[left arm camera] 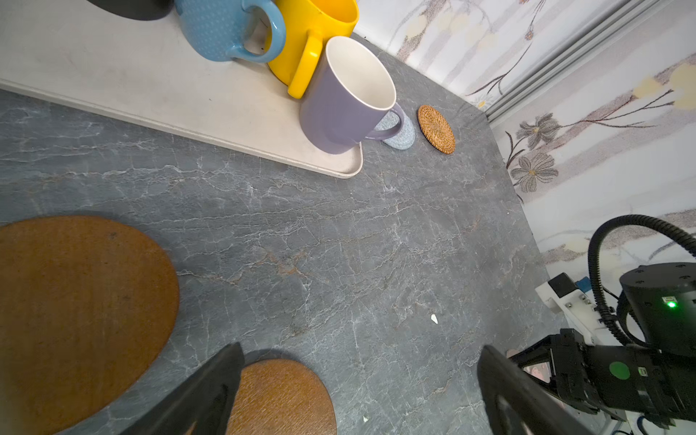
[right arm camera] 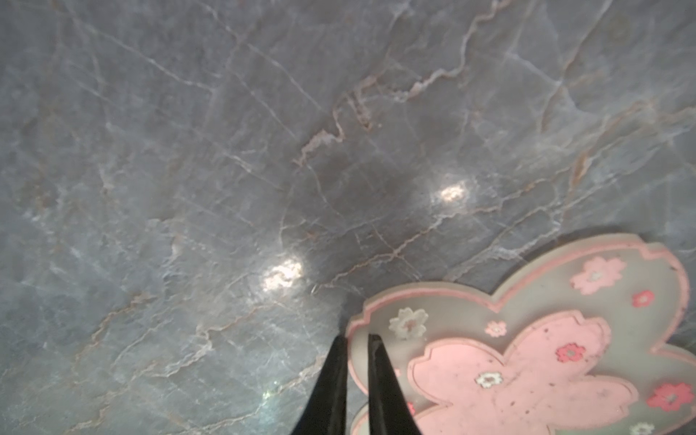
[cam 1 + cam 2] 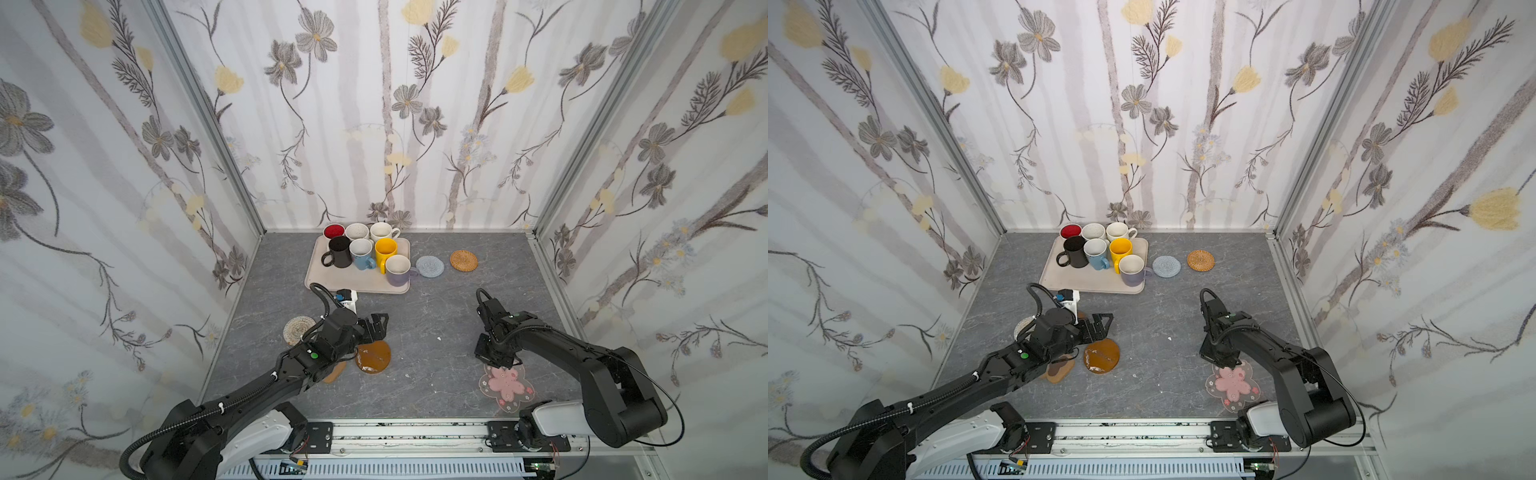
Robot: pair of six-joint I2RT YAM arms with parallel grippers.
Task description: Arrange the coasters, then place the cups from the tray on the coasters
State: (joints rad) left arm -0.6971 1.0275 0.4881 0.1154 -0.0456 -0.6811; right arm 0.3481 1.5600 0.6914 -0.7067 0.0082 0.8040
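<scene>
Seven cups stand on the beige tray (image 3: 328,279) at the back: black (image 3: 338,251), light blue (image 3: 361,253), yellow (image 3: 386,249), lavender (image 3: 398,270), a red-inside one (image 3: 333,231) and two whitish ones (image 3: 357,230). My right gripper (image 2: 356,341) is shut above the rim of the clear pink-flower coaster (image 3: 507,384), front right. My left gripper (image 1: 361,376) hangs open over two brown discs (image 1: 75,320), holding nothing. An amber disc (image 3: 374,357), a paw-print coaster (image 3: 334,372) and a whitish spiral coaster (image 3: 297,330) lie partly hidden under the left arm.
A pale blue crochet coaster (image 3: 430,266) and a woven rattan coaster (image 3: 464,260) lie right of the tray near the back wall. The lavender cup's handle overhangs the tray's right edge. Papered walls close in three sides. A metal rail (image 3: 415,434) runs along the front.
</scene>
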